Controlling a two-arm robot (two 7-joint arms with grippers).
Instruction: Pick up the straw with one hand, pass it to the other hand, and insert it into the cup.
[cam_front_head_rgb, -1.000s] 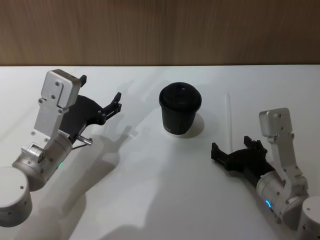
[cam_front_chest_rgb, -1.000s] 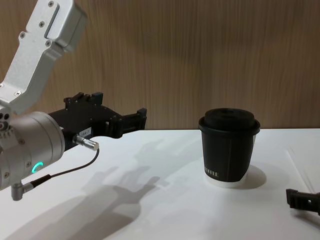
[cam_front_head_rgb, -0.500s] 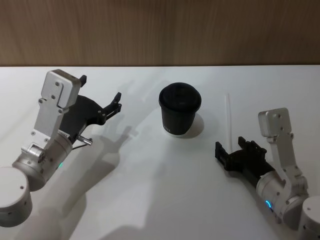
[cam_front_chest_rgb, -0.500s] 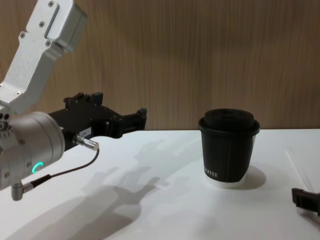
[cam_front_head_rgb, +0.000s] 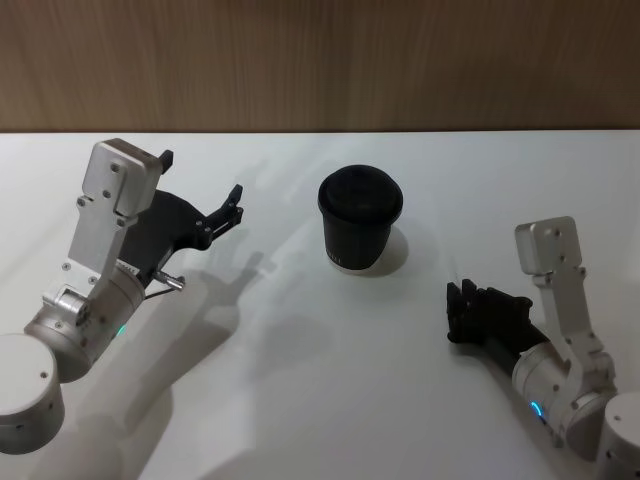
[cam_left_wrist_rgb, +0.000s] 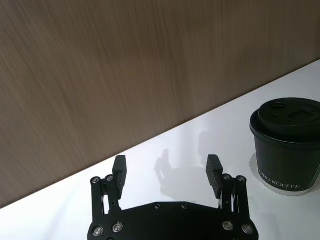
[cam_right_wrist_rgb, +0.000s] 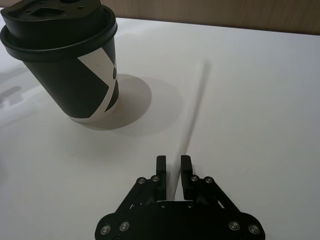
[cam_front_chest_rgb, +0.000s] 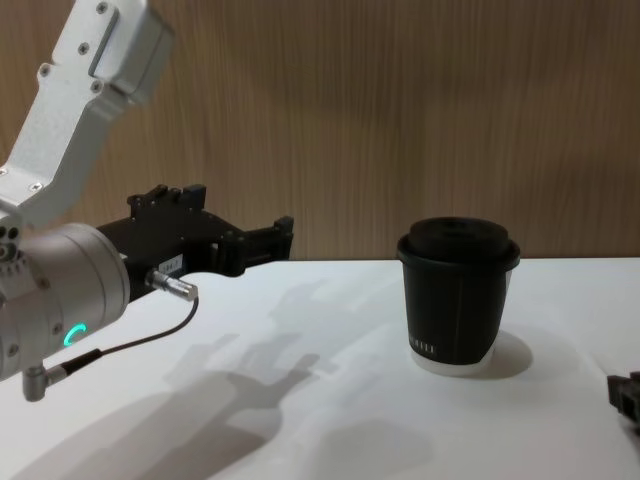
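Note:
The black lidded cup (cam_front_head_rgb: 360, 215) stands upright on the white table, also seen in the chest view (cam_front_chest_rgb: 458, 290). In the right wrist view the thin white straw (cam_right_wrist_rgb: 192, 115) runs away from my right gripper (cam_right_wrist_rgb: 173, 162), whose fingers are shut on its near end; the straw looks blurred. That gripper (cam_front_head_rgb: 455, 310) sits low over the table, to the right of the cup and nearer to me. My left gripper (cam_front_head_rgb: 200, 178) hangs open and empty to the left of the cup (cam_left_wrist_rgb: 287, 145); its fingers (cam_left_wrist_rgb: 119, 170) are spread wide.
A wood-panelled wall runs behind the white table (cam_front_head_rgb: 320, 400). A black cable with a metal plug (cam_front_chest_rgb: 170, 285) hangs from my left wrist. Bare tabletop lies between the arms and in front of the cup.
My right gripper's fingers have closed together around the straw's near end and the gripper has stayed almost in place. The left arm and the cup have not moved.

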